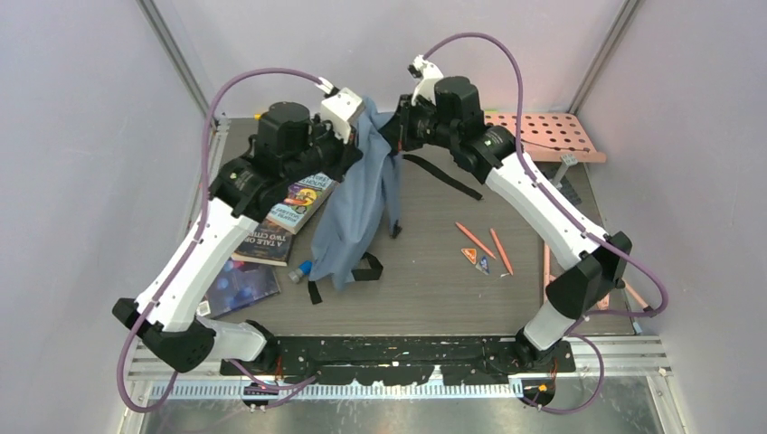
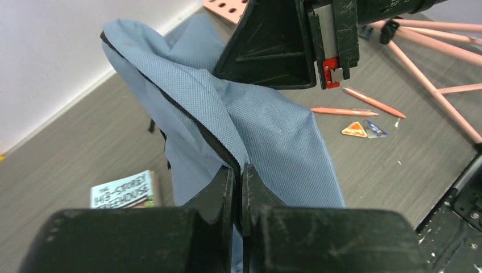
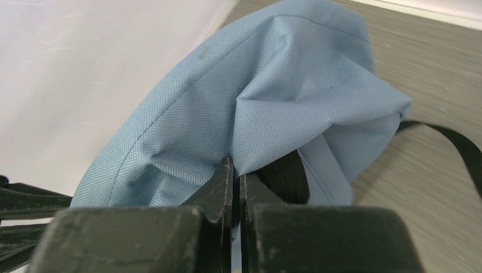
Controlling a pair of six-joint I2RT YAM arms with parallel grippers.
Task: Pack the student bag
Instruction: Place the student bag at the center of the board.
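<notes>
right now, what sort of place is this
Likely a robot lab test cell: pale wall panels box in a grey table, two robot arms are bolted along its near edge, and a perforated plate sits far right.

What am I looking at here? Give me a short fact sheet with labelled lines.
left end effector: shut on the student bag, at its zipper edge
right end effector: shut on a fold of the bag's fabric
bag: top held up, lower end draped to the table
books: on the table, outside the bag, left arm's side
pencils: two, right arm's side
</notes>
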